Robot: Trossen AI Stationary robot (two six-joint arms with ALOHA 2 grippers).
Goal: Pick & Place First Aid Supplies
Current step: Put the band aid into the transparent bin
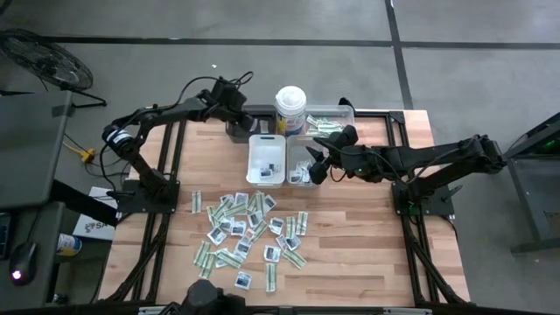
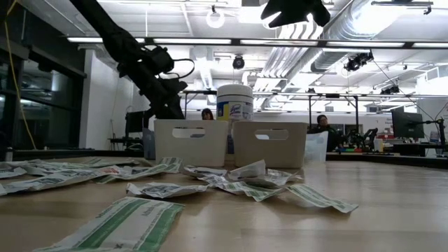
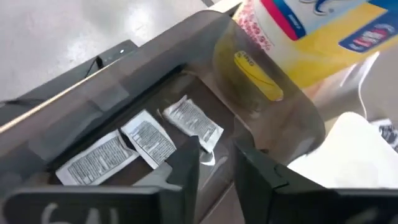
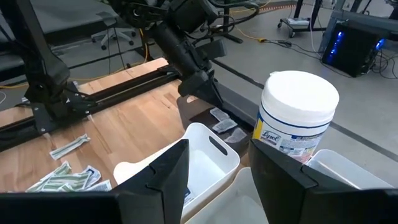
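Note:
Several first aid supplies (image 1: 249, 232), white sachets and green-and-white strips, lie scattered flat on the wooden table. Three white sachets (image 3: 146, 140) lie on the floor of a dark tray (image 1: 238, 131) at the far edge. My left gripper (image 3: 214, 171) hangs open over that tray, slanting down, its fingertips just short of one sachet (image 3: 194, 123); nothing is between them. My right gripper (image 4: 214, 180) stands open and empty above two white trays (image 1: 267, 159), near the right one (image 1: 302, 168).
A tall white canister (image 1: 290, 109) with a yellow-and-blue label stands right beside the dark tray. A clear tray (image 1: 328, 122) holding strips sits behind the right white tray. People sit at desks in the room beyond the table (image 2: 323, 122).

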